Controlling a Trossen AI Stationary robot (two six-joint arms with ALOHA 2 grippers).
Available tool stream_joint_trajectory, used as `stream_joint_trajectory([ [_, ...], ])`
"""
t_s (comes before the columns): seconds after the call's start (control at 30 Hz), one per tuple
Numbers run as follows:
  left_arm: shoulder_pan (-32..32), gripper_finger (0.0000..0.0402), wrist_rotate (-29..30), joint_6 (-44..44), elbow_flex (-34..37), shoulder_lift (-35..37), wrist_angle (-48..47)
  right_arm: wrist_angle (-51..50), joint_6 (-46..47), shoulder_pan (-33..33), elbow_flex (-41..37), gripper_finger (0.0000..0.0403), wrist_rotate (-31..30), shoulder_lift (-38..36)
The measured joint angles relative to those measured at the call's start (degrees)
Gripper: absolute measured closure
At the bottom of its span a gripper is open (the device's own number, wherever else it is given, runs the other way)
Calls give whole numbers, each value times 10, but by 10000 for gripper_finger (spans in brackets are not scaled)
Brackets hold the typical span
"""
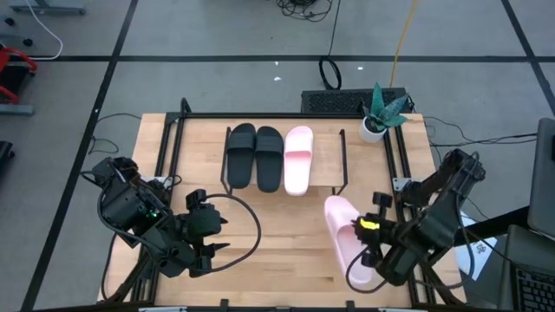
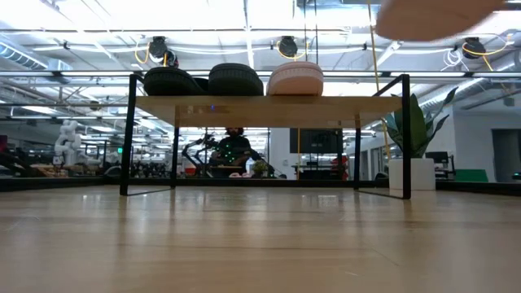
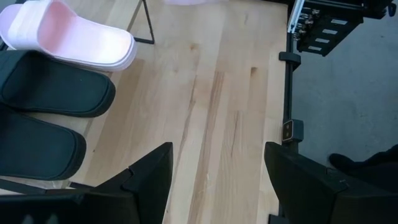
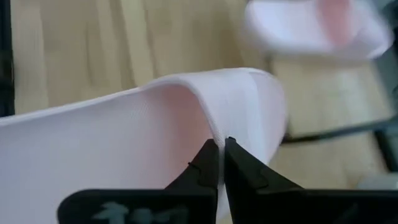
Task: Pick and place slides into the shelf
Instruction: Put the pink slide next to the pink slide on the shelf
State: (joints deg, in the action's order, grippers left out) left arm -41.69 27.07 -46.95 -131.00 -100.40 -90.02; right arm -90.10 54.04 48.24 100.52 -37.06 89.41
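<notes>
The right gripper (image 4: 221, 163) has its two dark fingers pressed together on the thin strap of the last pale pink slip-on slide (image 1: 347, 238), pinching the strap's edge. In the high view this slide hangs in that grip above the desk's near right area, toe end pointing toward the shelf, and in the low view its sole shows high up, clear of the wood, so it seems lifted.

Farther out, the low shelf (image 1: 325, 173), a light wooden plank on a thin black wire frame, stands toward the desk's far edge. On it lie two matte black slides (image 1: 255, 157) side by side at its left end, and touching them the other pale pink slide (image 1: 298, 158). The right end of the plank is bare.

The left gripper (image 1: 211, 240) waits near the desk's near left corner, its fingers spread wide apart and holding nothing.

Three of four slides look placed. What remains, I judge, is carrying the held one to the free right end and letting go.

A small potted plant in a white pot (image 1: 379, 117) stands at the far right corner, near that path.
</notes>
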Motion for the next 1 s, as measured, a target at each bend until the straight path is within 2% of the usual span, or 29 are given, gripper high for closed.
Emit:
stream_joint_trajectory([
  [0.23, 0, 149, 0, 1, 0, 0, 0, 1, -117, -70, 61, 403, -79, 0],
  [0.6, 0, 149, 0, 0, 0, 0, 0, 1, -285, -240, 79, 403, -109, 0],
  [1.0, 0, 149, 0, 12, 0, 0, 0, 1, -350, -366, 79, 403, -110, 0],
])
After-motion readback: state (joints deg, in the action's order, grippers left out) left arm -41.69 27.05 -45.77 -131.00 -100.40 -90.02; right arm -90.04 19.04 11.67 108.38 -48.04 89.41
